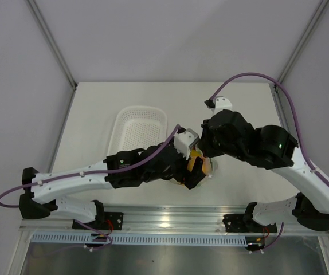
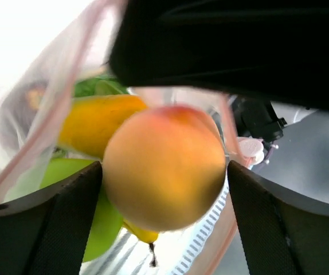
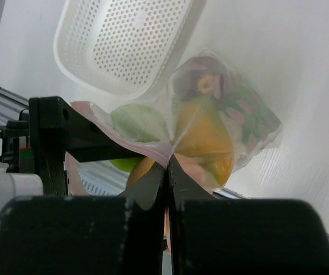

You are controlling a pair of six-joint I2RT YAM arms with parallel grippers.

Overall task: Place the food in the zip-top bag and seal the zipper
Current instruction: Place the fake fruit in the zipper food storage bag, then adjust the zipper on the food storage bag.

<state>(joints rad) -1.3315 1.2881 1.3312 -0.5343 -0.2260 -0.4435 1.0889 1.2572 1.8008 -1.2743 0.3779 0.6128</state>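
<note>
Two arms meet over the middle of the table (image 1: 239, 103), close to its near edge, and in the top view their dark wrists cover almost all of the bag.

The right gripper (image 3: 168, 172) has its jaws fully together, and they pinch the clear film of the bag (image 3: 256, 143) at its mouth, where the pink strip (image 3: 118, 146) runs. From this pinch the bag hangs down. Inside it I see a lime-green fruit (image 3: 138, 123), a dark red apple (image 3: 199, 83), an orange-yellow fruit (image 3: 204, 143) and some lettuce (image 3: 250, 117), all pressed together.

The left gripper (image 2: 164, 177) stands at the mouth of the bag with its jaws wide apart. Another orange-yellow fruit (image 2: 164, 154) fills the whole gap between the two dark fingers (image 2: 50, 223). Both fingers are right at its sides, but the picture is blurred and I cannot tell if they press on it or only stand beside it. The clear film and its pink edge curve around this fruit, so it is at the opening of the bag.

A large dark body fills the top of the left wrist view and hides what is beyond.

The white basket (image 1: 137, 129) lies on the table, just far and left of the bag, near it.
</note>
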